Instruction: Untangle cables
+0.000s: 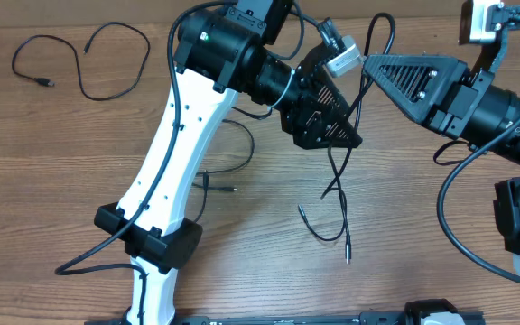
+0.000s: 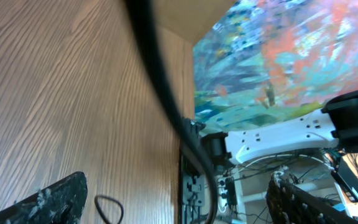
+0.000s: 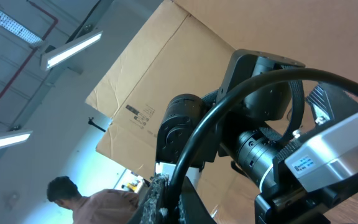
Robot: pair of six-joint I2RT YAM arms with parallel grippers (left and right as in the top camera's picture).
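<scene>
Overhead: left arm [image 1: 181, 153] diagonal, fingers [image 1: 328, 126] lower-right

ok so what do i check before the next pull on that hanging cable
1. Grip: right gripper shut on the hanging cable: ok.
2. Other hand: left gripper open, fingers wide apart: ok.
3. Is the hanging cable clear of the left gripper's body: cannot tell, it passes right beside it in the overhead view.
4. Both plug ends of the hanging cable loose, not looped into another cord: ok.
5. The far-left cable lying apart on its own: ok.
6. The cord by the left arm free of the white link: cannot tell, it reaches the link's edge.
</scene>
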